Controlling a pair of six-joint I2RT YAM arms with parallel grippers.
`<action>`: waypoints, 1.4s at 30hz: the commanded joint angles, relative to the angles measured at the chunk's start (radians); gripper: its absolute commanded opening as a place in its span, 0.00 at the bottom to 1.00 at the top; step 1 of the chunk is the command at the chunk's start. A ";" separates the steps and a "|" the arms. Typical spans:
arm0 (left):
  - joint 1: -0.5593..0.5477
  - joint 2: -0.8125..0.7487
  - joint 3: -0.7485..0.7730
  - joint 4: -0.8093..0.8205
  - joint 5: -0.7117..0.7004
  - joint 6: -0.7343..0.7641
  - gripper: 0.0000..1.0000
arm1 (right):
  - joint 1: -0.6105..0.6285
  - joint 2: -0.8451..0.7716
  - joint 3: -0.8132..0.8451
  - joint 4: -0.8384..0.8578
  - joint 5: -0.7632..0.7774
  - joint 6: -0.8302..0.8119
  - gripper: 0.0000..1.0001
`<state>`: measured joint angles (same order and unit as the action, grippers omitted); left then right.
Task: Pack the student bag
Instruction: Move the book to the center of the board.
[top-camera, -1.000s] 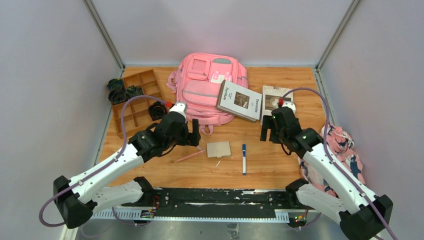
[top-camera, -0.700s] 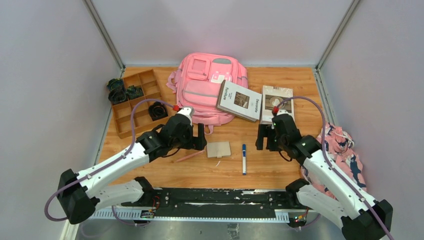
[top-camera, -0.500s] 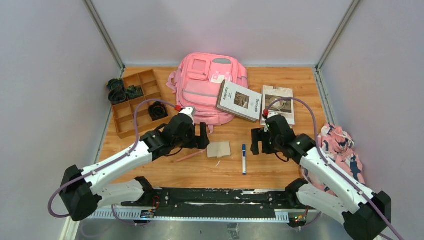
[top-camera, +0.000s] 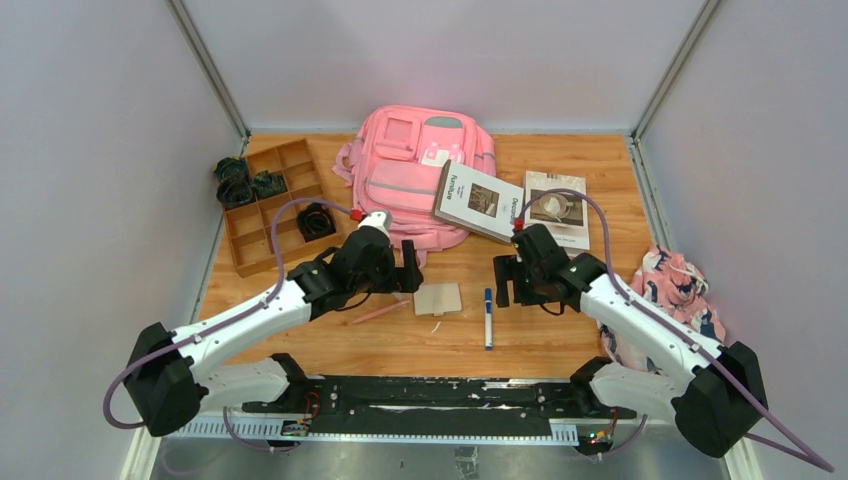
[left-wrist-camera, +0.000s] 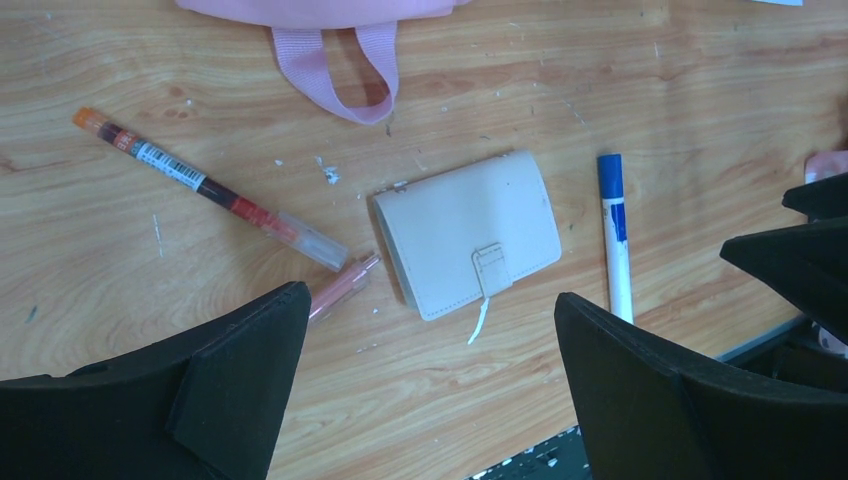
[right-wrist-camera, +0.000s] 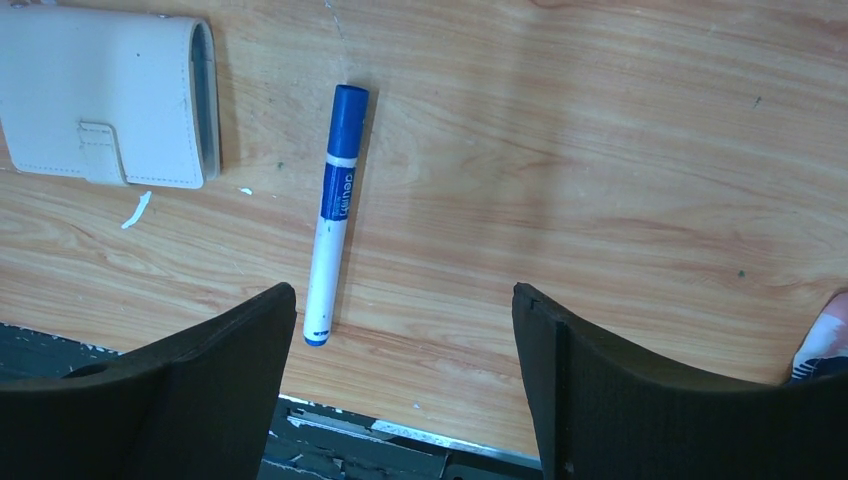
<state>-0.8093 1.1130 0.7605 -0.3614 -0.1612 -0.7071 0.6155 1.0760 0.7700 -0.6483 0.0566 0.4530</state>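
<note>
Left gripper (left-wrist-camera: 430, 308) hangs wide apart and empty over a cream wallet (left-wrist-camera: 465, 235). Beyond it the student bag (top-camera: 410, 175) lies flat at the worktop's (top-camera: 560, 320) far middle, pockets up, long axis running near to far, a pink loop at its near edge. A book (top-camera: 480, 200) lettered "Furniture" overlaps the bag's right side. Right gripper (right-wrist-camera: 402, 300), jaws spread and empty, is above a blue marker (right-wrist-camera: 333, 215) that seems to read "deli".

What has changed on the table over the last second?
The left gripper slid right and is now above the cream wallet. The right gripper swung left and back toward the arm bases, ending above the blue marker. Both are open and hold nothing. The backpack, books, wallet, marker and pens have not moved.
</note>
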 joint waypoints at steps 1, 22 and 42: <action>-0.008 -0.023 -0.011 0.015 -0.072 -0.012 1.00 | 0.023 0.003 0.046 -0.007 0.045 0.045 0.83; 0.090 -0.108 -0.044 0.009 0.021 0.041 1.00 | 0.023 -0.075 0.047 -0.153 0.328 0.369 0.85; 0.239 0.307 0.399 0.046 0.085 0.154 0.93 | 0.023 -0.210 -0.023 -0.011 0.154 0.166 0.84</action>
<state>-0.5842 1.3205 1.0111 -0.3496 -0.0753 -0.6167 0.6243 0.8814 0.7528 -0.6643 0.2218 0.6338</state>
